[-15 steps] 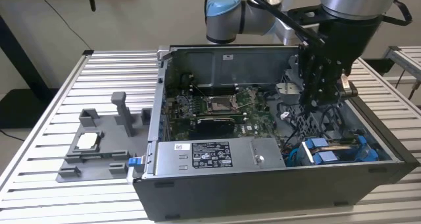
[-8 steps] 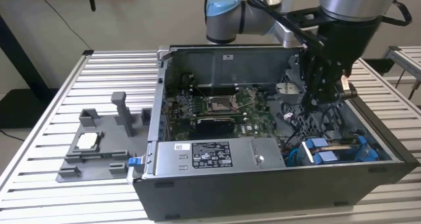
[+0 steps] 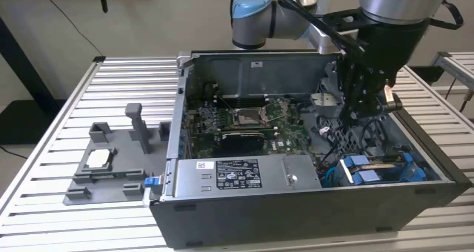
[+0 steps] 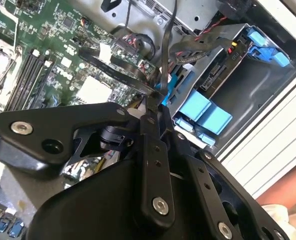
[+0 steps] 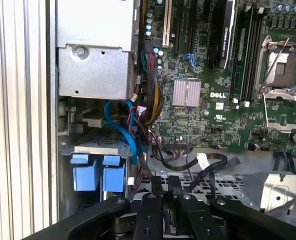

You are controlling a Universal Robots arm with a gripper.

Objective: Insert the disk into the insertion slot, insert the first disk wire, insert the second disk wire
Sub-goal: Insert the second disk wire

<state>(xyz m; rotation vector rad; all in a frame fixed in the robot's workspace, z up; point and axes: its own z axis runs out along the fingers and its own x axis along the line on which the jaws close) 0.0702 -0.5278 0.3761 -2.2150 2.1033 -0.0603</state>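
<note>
At the exterior view's left, a grey fixture (image 3: 111, 171) is seen on the slatted table (image 3: 44, 218). Inside the open computer case (image 3: 296, 213), the gripper (image 3: 361, 112) is held low beside the motherboard (image 3: 245, 121). Its fingers (image 4: 149, 130) are set close together, apparently pinching a black wire (image 4: 118, 70). Further right, the disk (image 3: 409, 170) is seated in the insertion slot (image 3: 334, 177), near the gripper.

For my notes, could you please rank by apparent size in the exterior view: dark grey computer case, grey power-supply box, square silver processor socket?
Largest to smallest:
dark grey computer case
grey power-supply box
square silver processor socket
</note>
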